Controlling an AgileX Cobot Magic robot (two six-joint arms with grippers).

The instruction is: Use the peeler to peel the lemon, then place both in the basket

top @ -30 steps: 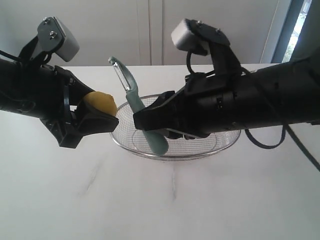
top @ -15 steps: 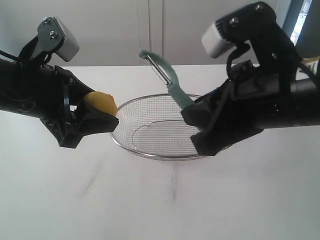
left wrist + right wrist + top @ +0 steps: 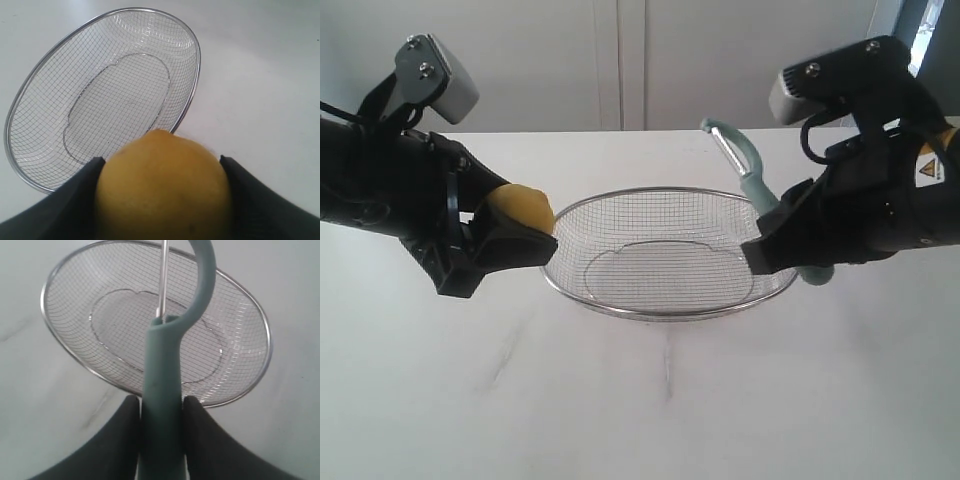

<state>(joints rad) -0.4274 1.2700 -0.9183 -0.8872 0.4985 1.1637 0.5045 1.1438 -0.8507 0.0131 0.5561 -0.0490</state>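
Observation:
My left gripper [image 3: 512,238] is shut on the yellow lemon [image 3: 520,209], held in the air just left of the basket's rim; in the left wrist view the lemon [image 3: 162,187] fills the gap between both black fingers. The silver wire-mesh basket [image 3: 620,306] sits on the white table between the arms and has nothing in it. My right gripper [image 3: 775,250] is shut on the teal-green handle of the peeler [image 3: 752,177], whose hooked head points up and back at the basket's right edge. In the right wrist view the peeler [image 3: 162,370] stands between the fingers over the basket [image 3: 55,337].
The white table [image 3: 640,400] carries only faint grey marks in front of the basket. A pale wall and cabinet doors stand behind the table's far edge.
My right arm has swung the peeler from beside the lemon over the basket's left part to its right edge. The left arm and lemon have not moved.

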